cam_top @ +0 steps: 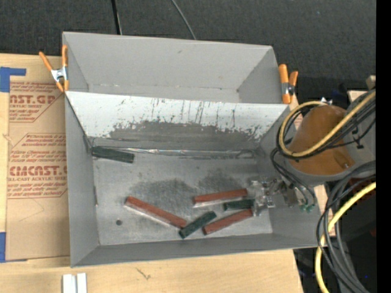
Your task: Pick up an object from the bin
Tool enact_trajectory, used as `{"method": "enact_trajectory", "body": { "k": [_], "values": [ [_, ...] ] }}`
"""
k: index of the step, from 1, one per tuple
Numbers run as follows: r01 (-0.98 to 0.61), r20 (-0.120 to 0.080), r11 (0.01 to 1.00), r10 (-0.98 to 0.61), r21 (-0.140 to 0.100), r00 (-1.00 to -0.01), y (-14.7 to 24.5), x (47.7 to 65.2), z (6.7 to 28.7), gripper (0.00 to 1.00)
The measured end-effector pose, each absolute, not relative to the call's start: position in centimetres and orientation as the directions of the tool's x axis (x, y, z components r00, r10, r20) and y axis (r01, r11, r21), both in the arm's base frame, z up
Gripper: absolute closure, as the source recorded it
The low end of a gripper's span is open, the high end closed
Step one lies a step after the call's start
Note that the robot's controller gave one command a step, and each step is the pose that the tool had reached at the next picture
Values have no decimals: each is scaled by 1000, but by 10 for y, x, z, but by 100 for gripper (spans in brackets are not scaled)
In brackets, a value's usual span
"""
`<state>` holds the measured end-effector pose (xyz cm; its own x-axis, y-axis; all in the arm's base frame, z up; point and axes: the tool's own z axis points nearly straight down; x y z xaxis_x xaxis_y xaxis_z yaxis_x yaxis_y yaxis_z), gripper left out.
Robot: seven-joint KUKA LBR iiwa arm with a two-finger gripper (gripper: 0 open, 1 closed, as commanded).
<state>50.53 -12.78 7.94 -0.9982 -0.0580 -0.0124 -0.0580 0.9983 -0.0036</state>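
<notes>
The robot arm's gripper (261,199) sits low at the right side of the grey metal bin (82,194), at the right end of a short dark green stick (237,206) that lies just below an upper red-brown stick (220,196); whether the gripper is spread or closed on anything cannot be told. Close by lie a lower red-brown stick (227,222) and a slanted green stick (197,224), the latter meeting a long red-brown stick (154,212) on its left. A far green stick (113,155) rests well apart, by the back wall's left end
</notes>
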Motion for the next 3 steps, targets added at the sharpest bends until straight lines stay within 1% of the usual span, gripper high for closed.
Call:
{"method": "enact_trajectory", "body": {
  "k": [1, 2, 3],
  "values": [
    [-78, -4, 997, -78, -1, -997, -100, 524, 237, 100],
    [-77, -3, 997, -77, -1, -997, -100, 524, 236, 100],
    [-126, 1, 992, -126, 0, -992, -94, 505, 144, 0]
  ]
}}
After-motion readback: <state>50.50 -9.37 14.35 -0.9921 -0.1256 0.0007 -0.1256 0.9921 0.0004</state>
